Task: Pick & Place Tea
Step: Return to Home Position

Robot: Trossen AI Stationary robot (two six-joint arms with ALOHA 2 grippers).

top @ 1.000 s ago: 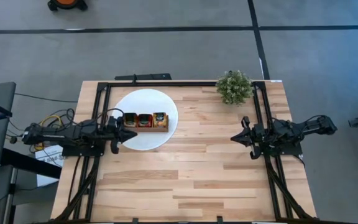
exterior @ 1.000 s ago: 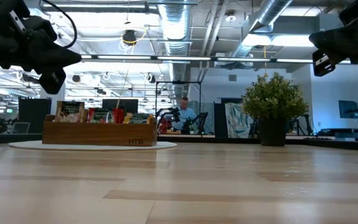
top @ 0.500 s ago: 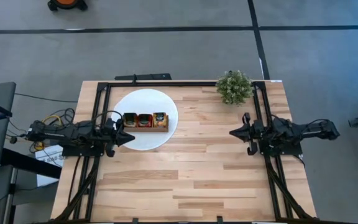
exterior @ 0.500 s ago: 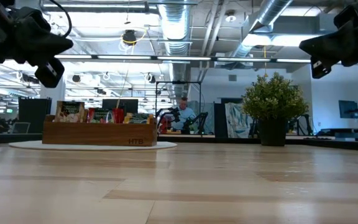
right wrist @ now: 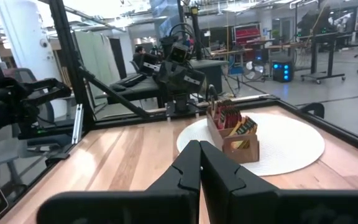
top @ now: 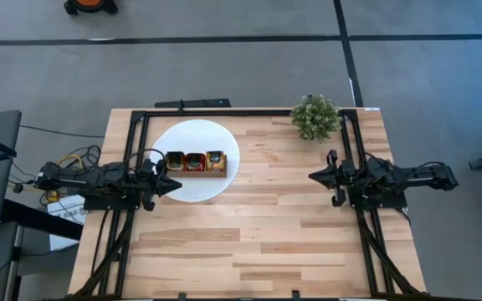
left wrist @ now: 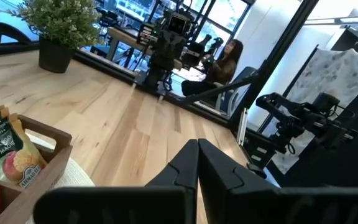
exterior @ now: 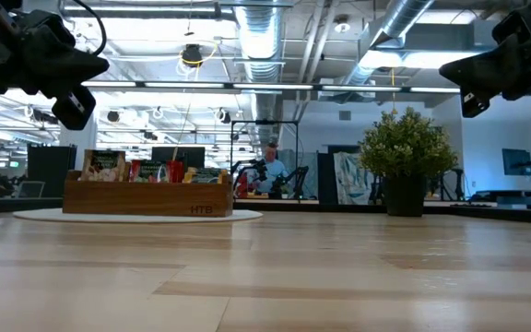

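The tea sachets (exterior: 132, 169) stand upright in a brown wooden three-compartment tray (top: 195, 171) that rests on a white disc (top: 192, 134). Red and white-and-green sachets (right wrist: 230, 117) show above the tray's rim. My left gripper (top: 176, 186) is shut and hovers over the disc's near-left edge, just short of the tray's left end. My right gripper (top: 311, 177) is shut too, held above the table's right half and pointing at the tray from far off. In the left wrist view the sachets (left wrist: 5, 155) sit beside my shut fingers (left wrist: 197, 146).
A small green potted plant (top: 315, 117) stands at the table's far right corner, just beyond my right arm. A black frame (top: 224, 112) runs along the table's far and side edges. Bare wood (top: 249, 226) lies between the arms and toward the near edge. A person sits in the room behind (exterior: 271, 166).
My left gripper has barely moved. My right gripper has shifted slightly toward the far edge. The tray and sachets have stayed put.
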